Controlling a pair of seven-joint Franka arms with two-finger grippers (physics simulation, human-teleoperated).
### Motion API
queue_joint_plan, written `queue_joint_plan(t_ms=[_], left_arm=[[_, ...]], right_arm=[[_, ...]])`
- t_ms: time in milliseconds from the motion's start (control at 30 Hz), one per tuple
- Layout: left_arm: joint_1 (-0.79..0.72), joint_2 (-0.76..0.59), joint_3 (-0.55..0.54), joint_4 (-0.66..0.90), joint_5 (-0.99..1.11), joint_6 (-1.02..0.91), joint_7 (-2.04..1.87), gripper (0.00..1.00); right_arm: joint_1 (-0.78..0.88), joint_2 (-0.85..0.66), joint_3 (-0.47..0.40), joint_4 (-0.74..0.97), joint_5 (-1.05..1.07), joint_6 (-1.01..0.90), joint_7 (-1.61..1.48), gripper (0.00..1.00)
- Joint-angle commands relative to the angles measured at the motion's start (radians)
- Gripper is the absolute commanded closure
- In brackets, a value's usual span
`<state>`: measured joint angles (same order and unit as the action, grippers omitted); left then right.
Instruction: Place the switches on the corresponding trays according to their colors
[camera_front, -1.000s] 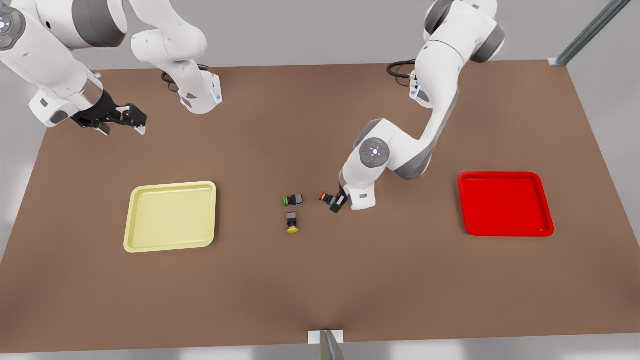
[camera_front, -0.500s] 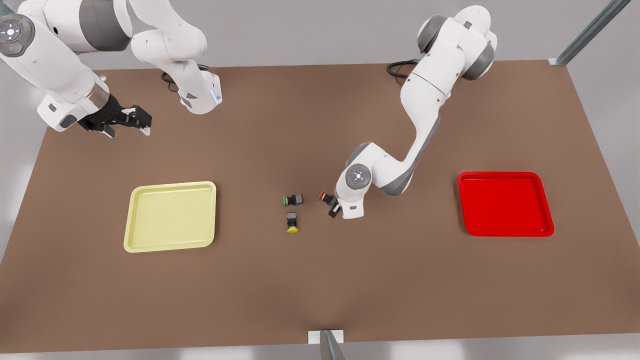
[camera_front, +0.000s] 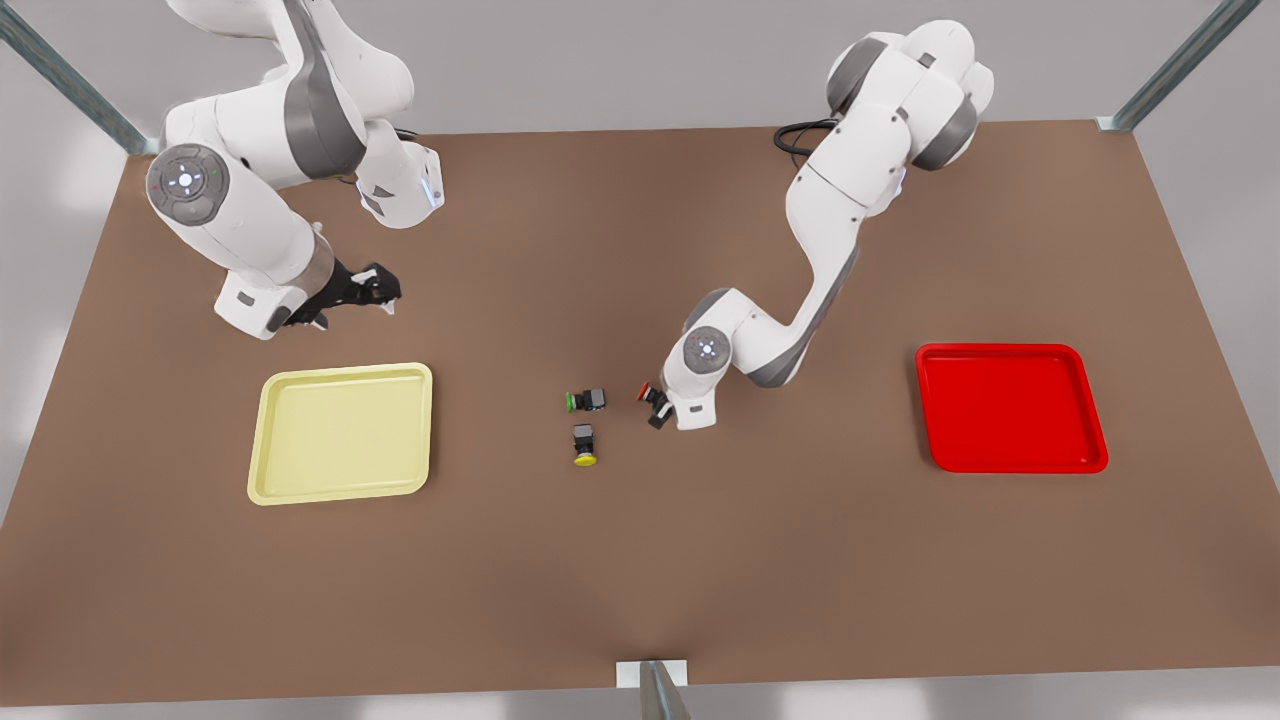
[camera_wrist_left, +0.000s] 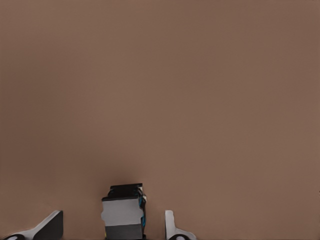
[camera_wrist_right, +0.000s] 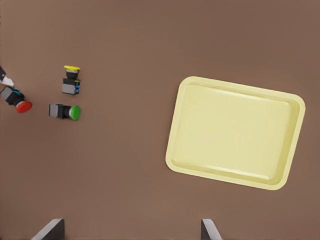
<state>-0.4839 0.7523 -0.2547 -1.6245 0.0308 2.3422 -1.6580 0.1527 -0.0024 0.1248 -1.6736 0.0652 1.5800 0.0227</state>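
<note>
left pincer (camera_front: 657, 409) straddles red switch (camera_wrist_left: 123, 217), cap hidden.

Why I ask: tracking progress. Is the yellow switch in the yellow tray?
No, the yellow switch sits on the table, apart from the yellow tray.

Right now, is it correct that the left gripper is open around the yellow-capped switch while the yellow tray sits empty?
Not quite: the left gripper is open around the red-capped switch, not the yellow-capped switch, which lies apart on the table, as the front view shows. The yellow tray is indeed empty.
</note>
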Motion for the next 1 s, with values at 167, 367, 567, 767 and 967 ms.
queue_joint_plan(t_ms=[167,367,567,767,967], left_arm=[[-0.009,0.013,0.000,-0.017,0.008,0.022,-0.006,0.24],[-0.019,0.024,0.000,-0.014,0.003,0.046,-0.008,0.38],[-0.025,0.036,0.000,-0.006,0.001,0.054,-0.020,0.39],[-0.035,0.036,0.000,-0.009,0.001,0.055,-0.035,0.39],[-0.035,0.032,0.002,-0.011,0.008,0.075,-0.034,0.39]], right_arm=[[-0.004,0.243,0.116,0.124,0.007,0.135,0.114,0.00],[0.097,0.436,0.121,0.222,-0.013,0.218,0.267,0.00],[0.134,0.608,0.122,0.313,-0.018,0.301,0.441,0.00],[0.160,0.706,0.122,0.304,-0.022,0.419,0.480,0.00],[0.200,0.749,0.122,0.296,-0.010,0.454,0.483,0.00]])
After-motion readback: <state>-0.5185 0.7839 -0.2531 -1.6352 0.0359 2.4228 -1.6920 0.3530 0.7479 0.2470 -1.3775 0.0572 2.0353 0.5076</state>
